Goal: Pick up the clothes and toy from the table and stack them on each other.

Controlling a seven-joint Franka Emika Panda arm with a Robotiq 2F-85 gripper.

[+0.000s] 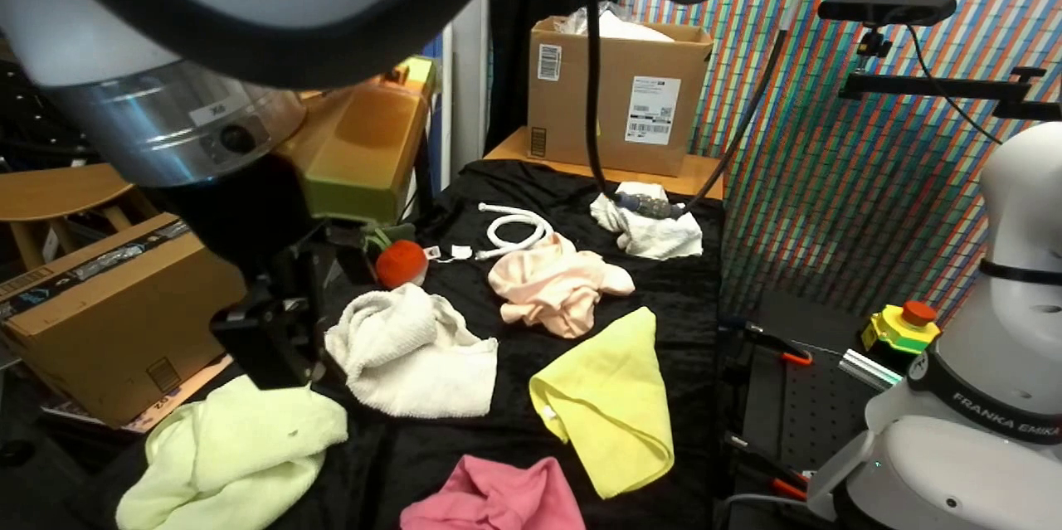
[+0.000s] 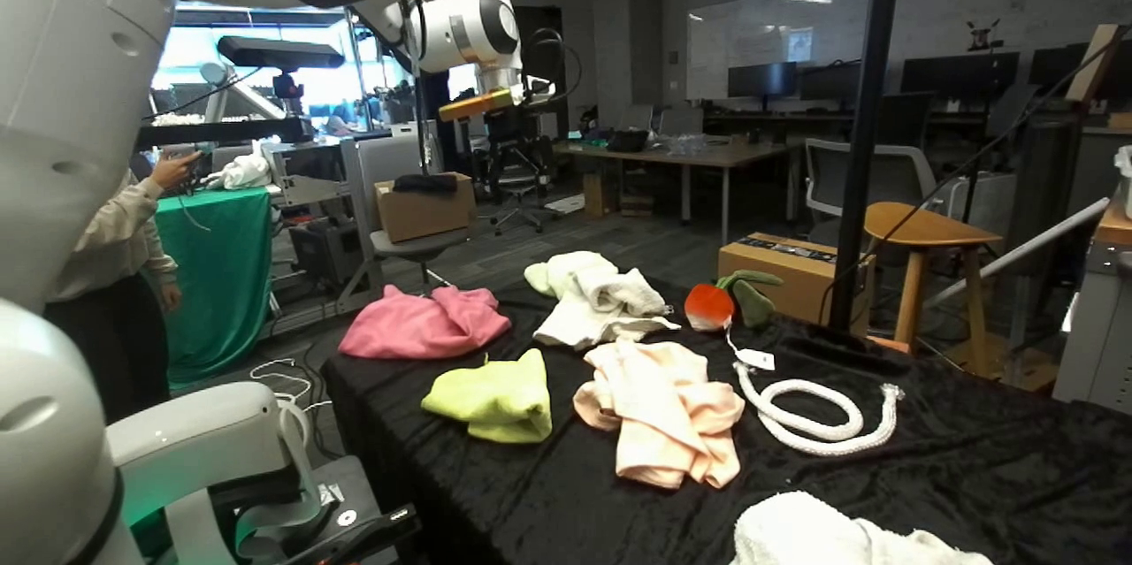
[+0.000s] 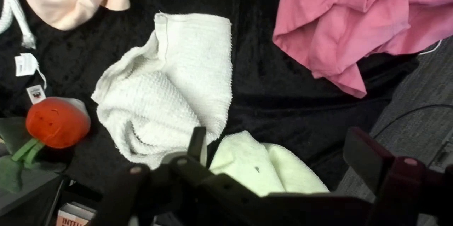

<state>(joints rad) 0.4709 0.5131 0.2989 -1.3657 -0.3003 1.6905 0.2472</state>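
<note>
Lining up a first pick looks like the step in hand: no stack is made yet on the black-covered counter (image 2: 566, 512). The next move likely calls for coming down, pinching a raised fold and carrying it onto a neighbour; a bunched ridge should hold better than a flat corner, which could slip free.

Above the counter and clear of it hangs the claw (image 3: 281, 148), its jaws spread wide, holding nothing. In the wrist view the pink cloth (image 3: 354, 24) lies at upper right, well apart from the claw. The white cloth (image 3: 170, 88) lies mostly to the left, reaching in beneath the nearer jaw. The pale green cloth (image 3: 263, 174) shows between the jaws but below them, so it seems the handiest candidate; whether it touches the white cloth I cannot tell. The peach cloth (image 2: 663, 410) and the yellow cloth (image 1: 614, 406) lie farther off, and the other white cloth (image 1: 664, 235) farthest of all.

Smaller than these, the toy (image 3: 58, 122) lies well outside the claw's span, just beside the white cloth, with a tag (image 2: 757, 359) near it.
</note>
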